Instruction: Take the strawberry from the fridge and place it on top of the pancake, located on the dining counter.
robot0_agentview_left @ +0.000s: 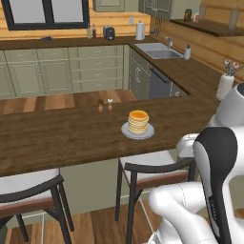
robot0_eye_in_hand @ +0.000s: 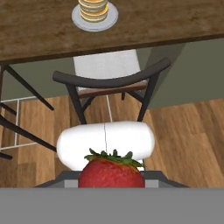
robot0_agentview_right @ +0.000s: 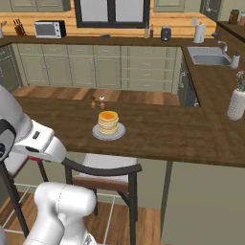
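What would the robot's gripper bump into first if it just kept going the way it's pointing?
Probably the stool below the dining counter. The gripper, holding the strawberry, looks toward the stool's curved backrest and seat, though depth is hard to judge.

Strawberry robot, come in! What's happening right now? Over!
Gripper shut on strawberry. Pancake waiting on its plate on the dining counter, not yet topped. Stool between hand and counter.

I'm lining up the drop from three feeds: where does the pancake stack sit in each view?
Left base view: pancake stack on its plate, just right of centre on the dining counter.
Right base view: left of centre, nearer the counter's front edge.
Hand view: at the top edge, left of centre.
Shared landmark: the stool directly below the plate.
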